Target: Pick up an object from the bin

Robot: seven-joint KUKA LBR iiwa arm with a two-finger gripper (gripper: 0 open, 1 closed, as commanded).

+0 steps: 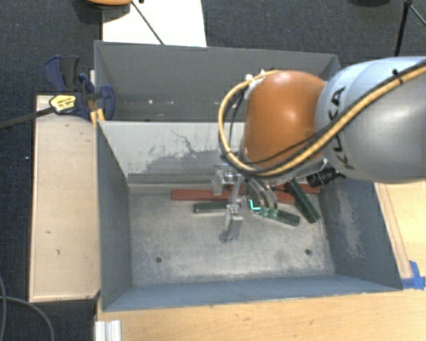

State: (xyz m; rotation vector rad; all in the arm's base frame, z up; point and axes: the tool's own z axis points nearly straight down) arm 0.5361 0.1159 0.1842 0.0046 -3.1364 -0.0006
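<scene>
1. Bright, even light falls from overhead, and no part of the scene lies in deep darkness.
2. The white sheet [167, 13] behind the bin is the brightest patch, close to washed out.
3. The orange wrist cover [284, 112] has a broad, soft sheen on its crown and darkens toward its underside.
4. The silver arm [390, 126] is palest along its top and shades to grey below.
5. The grey metal bin [199, 73] gives only a dull sheen. Its floor beneath the arm is softly shaded, without hard-edged shadows.
6. A small cyan lamp [255, 205] glows beside the gripper [232, 227].
7. The dark floor covering [28, 41] reflects almost nothing.
</scene>
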